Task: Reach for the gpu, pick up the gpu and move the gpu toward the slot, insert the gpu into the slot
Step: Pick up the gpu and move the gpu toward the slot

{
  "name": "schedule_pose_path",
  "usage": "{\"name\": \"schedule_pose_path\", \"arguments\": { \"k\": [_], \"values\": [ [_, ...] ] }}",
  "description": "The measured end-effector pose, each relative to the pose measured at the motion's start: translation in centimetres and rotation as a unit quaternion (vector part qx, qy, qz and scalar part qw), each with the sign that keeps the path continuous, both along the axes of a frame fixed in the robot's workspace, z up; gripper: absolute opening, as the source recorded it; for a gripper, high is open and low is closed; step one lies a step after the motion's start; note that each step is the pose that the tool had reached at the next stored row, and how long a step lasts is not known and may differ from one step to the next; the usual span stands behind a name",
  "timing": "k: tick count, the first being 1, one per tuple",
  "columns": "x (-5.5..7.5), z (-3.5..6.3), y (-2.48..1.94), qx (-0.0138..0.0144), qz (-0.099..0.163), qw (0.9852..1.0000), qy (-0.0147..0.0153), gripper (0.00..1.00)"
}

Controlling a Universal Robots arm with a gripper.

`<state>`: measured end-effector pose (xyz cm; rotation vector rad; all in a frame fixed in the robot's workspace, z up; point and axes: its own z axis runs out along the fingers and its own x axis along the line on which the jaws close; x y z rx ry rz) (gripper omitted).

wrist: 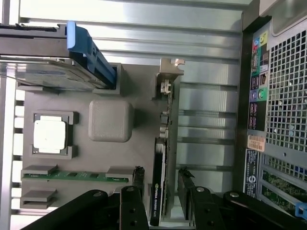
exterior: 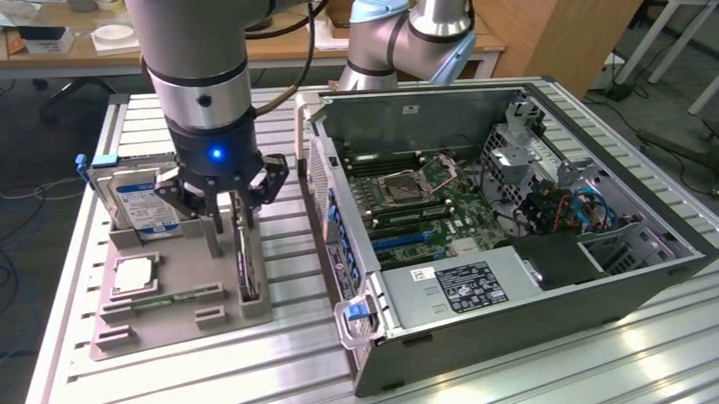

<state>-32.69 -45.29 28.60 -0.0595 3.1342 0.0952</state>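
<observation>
Two fingers (wrist: pixel 139 181) of the open pincer (wrist: pixel 161 173) straddle the gpu (wrist: pixel 157 201).

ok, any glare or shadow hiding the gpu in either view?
Exterior view: glare on the table by the computer case, clear of the gpu. Wrist view: the table beyond the tray washes out white; the gpu is evenly lit inside the open gripper.
</observation>
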Motion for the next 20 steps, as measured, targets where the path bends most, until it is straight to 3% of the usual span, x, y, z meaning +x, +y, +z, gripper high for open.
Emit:
{"name": "schedule_pose_path", "arguments": {
  "k": [4, 13, 20],
  "values": [
    [0.0, -0.29, -0.18, 0.0000, 0.000, 1.0000, -0.0001, 0.55],
    [0.0, -1.77, -0.43, 0.0001, -0.003, 1.0000, -0.0001, 0.55],
    [0.0, -2.96, -0.43, 0.0001, -0.032, 0.9995, -0.0001, 0.55]
  ]
}}
